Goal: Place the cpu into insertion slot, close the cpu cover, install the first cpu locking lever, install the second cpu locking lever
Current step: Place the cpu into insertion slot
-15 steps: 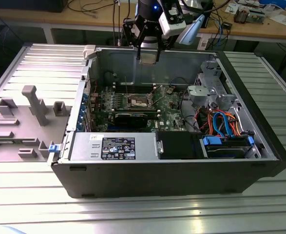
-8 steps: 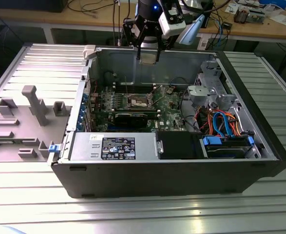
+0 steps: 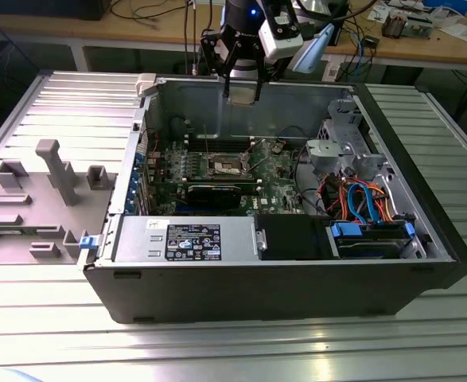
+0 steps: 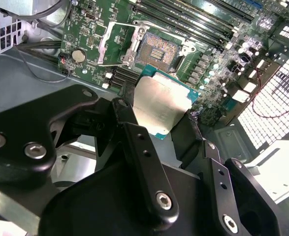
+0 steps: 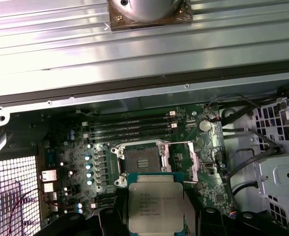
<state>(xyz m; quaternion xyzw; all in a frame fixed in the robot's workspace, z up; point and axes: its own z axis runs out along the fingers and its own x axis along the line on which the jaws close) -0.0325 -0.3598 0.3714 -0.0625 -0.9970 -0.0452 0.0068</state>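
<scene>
Claw (image 4: 160,112) holds cpu (image 5: 155,202) over PC case (image 3: 257,288) on ribbed table (image 3: 217,350).

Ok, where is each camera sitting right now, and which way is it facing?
Exterior view: off the arm, looking down into the open computer case; the gripper hangs above its far side.
Second wrist view: on the wrist, looking along the black fingers past the cpu to the insertion slot.
First wrist view: on the wrist, facing down onto the green board; dark gripper parts flank the cpu.
Shared: both wrist views show the held cpu short of the empty insertion slot.
</scene>
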